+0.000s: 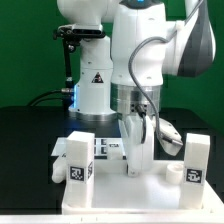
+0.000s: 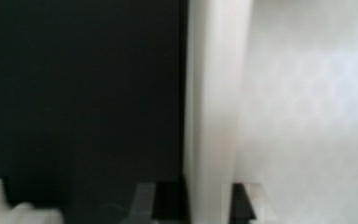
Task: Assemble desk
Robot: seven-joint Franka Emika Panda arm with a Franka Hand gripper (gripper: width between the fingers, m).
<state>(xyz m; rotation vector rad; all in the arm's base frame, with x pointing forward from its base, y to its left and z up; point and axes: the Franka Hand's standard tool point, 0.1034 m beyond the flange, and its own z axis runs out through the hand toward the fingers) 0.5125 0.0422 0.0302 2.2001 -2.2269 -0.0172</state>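
End effector (image 1: 137,168) clenched on the tabletop (image 1: 110,195) rim, midway between 2 upright legs (image 1: 80,160).

You have, all blurred: one white bar (image 2: 215,100) running straight across the view; one broad pale surface (image 2: 318,110) adjoining it along one side; one black ground (image 2: 78,90) along its other side; whether bar and surface are one piece, you cannot tell

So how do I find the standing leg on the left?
Start at the flat white tabletop in front. Two tagged legs stand upright on it. The left leg is at the tabletop's left end in the exterior view; the other leg stands at the right end.
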